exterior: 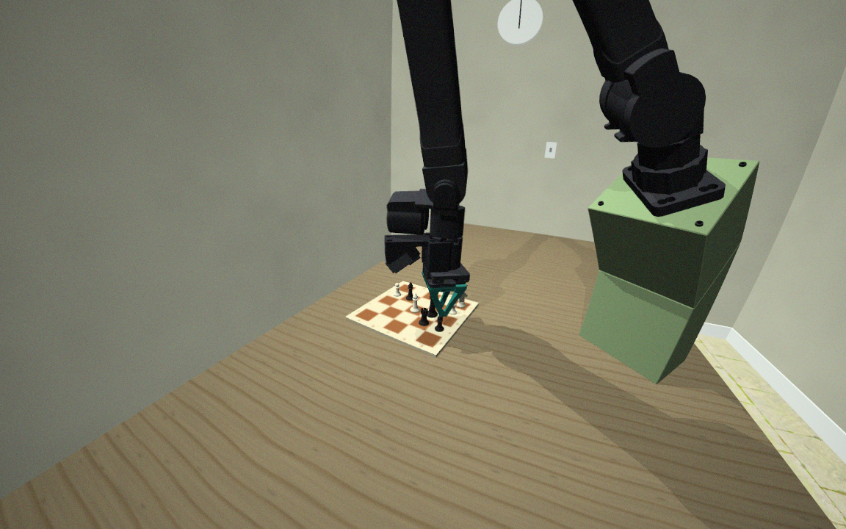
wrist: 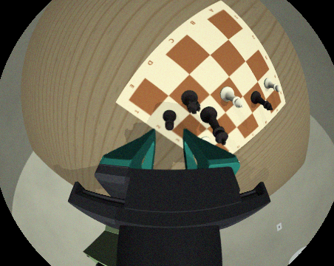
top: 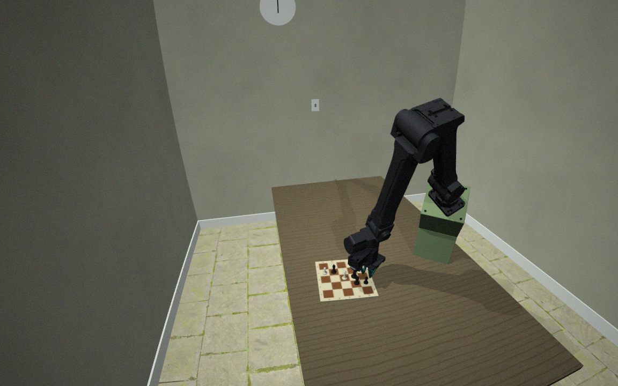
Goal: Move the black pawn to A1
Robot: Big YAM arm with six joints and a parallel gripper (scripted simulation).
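The small chessboard (top: 346,280) lies on the wooden table; it also shows in the wrist view (wrist: 211,69). The black pawn (wrist: 170,118) is a short round-headed piece standing upright near the board's edge closest to the arm, also seen from the side (exterior: 439,323). My gripper (wrist: 169,133) has teal fingers that stand a little apart with nothing between them. It hangs low over that board edge (exterior: 442,308), and the pawn stands just beyond the fingertips. A tall black piece (wrist: 213,123) stands right beside the right finger.
Another black piece (wrist: 191,100), a black bishop-like piece (wrist: 260,100) and two white pieces (wrist: 231,96) (wrist: 272,85) stand upright on the board close to the pawn. The arm's green base block (exterior: 666,263) stands at the table's right side.
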